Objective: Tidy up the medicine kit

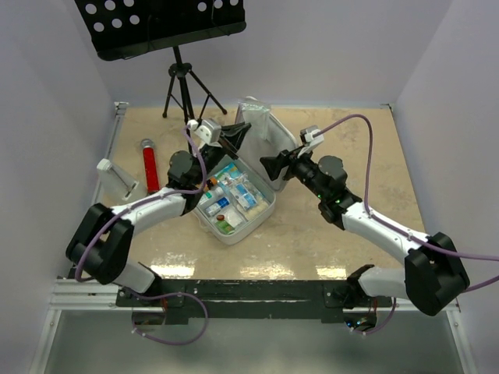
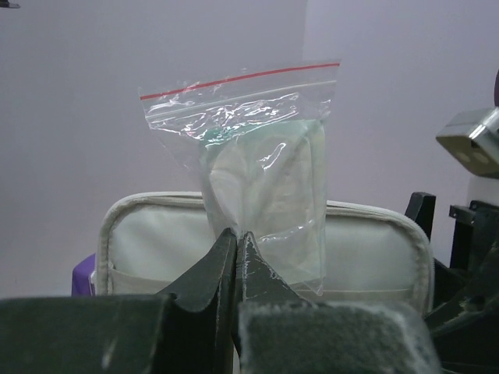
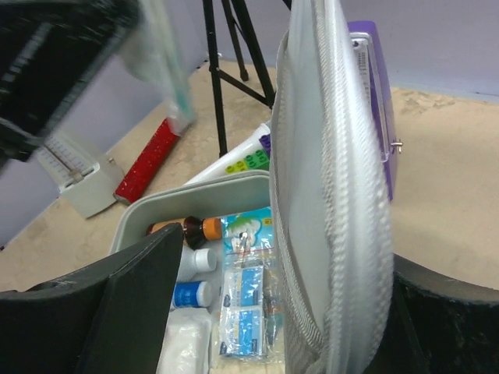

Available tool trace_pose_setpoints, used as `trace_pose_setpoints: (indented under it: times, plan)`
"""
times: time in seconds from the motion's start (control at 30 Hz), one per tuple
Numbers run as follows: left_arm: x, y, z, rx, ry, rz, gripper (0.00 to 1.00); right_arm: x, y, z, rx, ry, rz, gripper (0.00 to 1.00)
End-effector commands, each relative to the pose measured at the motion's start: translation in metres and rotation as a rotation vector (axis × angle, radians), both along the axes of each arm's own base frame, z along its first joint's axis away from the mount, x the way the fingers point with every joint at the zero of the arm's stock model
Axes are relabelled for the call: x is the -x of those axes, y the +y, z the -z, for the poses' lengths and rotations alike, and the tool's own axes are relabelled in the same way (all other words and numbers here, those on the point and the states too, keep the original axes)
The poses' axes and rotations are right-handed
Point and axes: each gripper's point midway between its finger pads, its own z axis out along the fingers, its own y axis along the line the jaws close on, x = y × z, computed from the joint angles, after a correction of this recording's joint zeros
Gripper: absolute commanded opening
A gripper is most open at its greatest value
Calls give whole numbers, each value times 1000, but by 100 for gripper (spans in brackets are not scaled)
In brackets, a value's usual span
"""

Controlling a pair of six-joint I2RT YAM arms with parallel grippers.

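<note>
The medicine kit lies open mid-table, its white tray (image 1: 263, 210) holding small bottles (image 3: 191, 294) and blue sachets (image 3: 245, 304), its lid (image 1: 282, 152) standing upright. My left gripper (image 1: 238, 134) is shut on the bottom corner of a clear zip bag (image 2: 257, 156) with a red strip and a pale folded item inside. It holds the bag up in front of the lid's inner face (image 2: 156, 241). My right gripper (image 3: 287, 249) is open and straddles the lid's zippered edge (image 3: 327, 195). One finger (image 3: 117, 304) is over the tray and the other is behind the lid.
A red glittery tube (image 1: 148, 165) and a white wedge-shaped device (image 1: 117, 178) lie left of the kit. A purple box (image 3: 374, 101) stands behind the lid. A music stand's tripod (image 1: 183, 86) is at the back. A white tube with coloured blocks (image 3: 249, 160) lies beside the tray.
</note>
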Motion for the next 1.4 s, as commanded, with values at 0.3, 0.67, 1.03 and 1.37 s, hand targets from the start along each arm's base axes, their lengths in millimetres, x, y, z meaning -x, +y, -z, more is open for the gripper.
trace_pose_setpoints:
  times: [0.3, 0.67, 1.03, 1.37]
  plan:
    - [-9, 12, -42, 108, -381, 50, 0, 7, 15, -17, 9, 13, -94, 79]
    - [11, 24, -67, 214, -508, 186, 0, 13, 23, 1, 8, 79, -156, 82]
    - [24, 15, -95, 214, -580, 354, 0, 25, 28, 3, -15, 96, -221, 84]
    - [16, 14, -85, 207, -569, 324, 0, 22, 23, 1, -55, 125, -236, 87]
